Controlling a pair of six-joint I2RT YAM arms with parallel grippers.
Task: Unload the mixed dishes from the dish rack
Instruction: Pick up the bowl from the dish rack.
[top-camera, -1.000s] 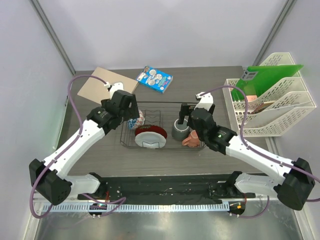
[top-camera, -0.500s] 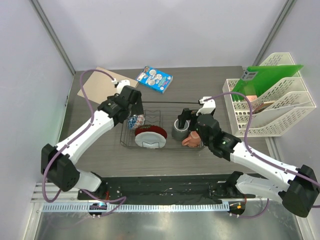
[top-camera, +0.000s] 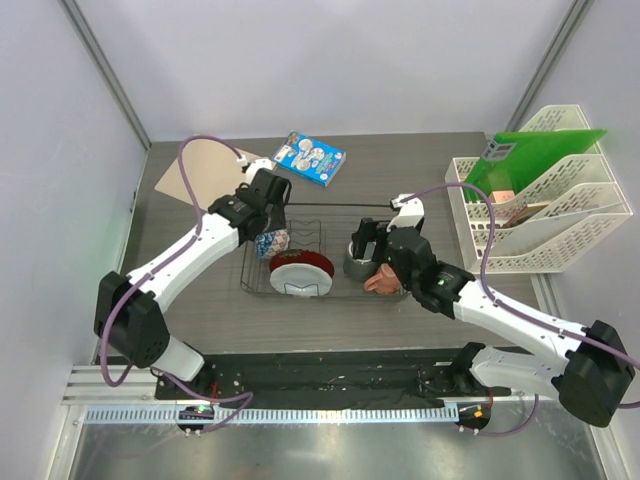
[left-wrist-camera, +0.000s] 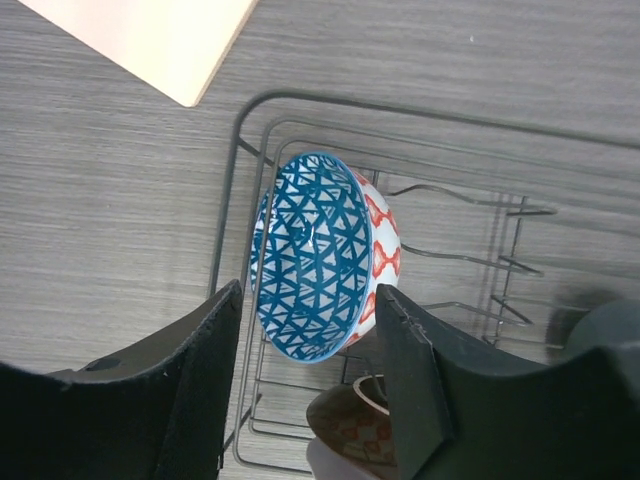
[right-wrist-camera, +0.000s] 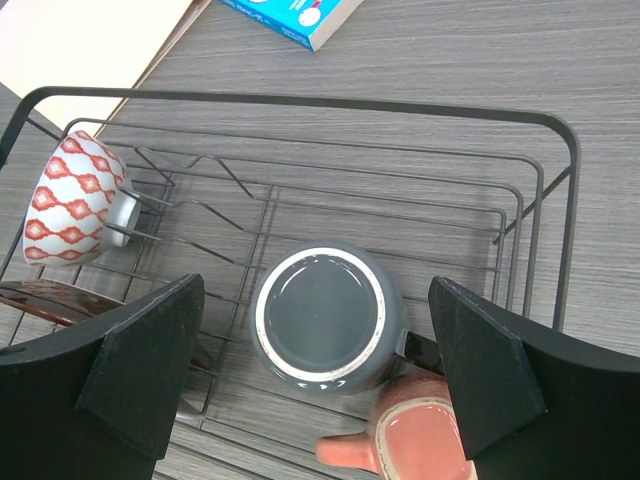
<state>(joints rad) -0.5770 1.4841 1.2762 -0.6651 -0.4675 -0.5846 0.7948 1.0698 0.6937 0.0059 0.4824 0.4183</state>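
Note:
The dish rack (top-camera: 330, 207) is a black wire basket in the middle of the table. A blue-and-white bowl (left-wrist-camera: 320, 255) with red marks outside stands on edge at its left end (top-camera: 270, 242). The red plate (top-camera: 300, 272) stands beside it. A dark grey mug (right-wrist-camera: 320, 320) sits upside down, touching a pinkish mug (right-wrist-camera: 420, 450) lying on its side. My left gripper (left-wrist-camera: 312, 375) is open above the bowl, one finger on each side. My right gripper (right-wrist-camera: 315, 385) is open above the grey mug, which lies between its fingers (right-wrist-camera: 150, 370).
A blue illustrated packet (top-camera: 309, 158) and a tan board (top-camera: 205, 165) lie behind the rack. A white file organiser (top-camera: 540, 215) with a green folder stands at the right. Upright rack wires (right-wrist-camera: 200, 215) stand between bowl and grey mug.
My left gripper has moved right and forward to stand over the bowl. My right gripper has shifted left over the grey mug. The dishes have not moved.

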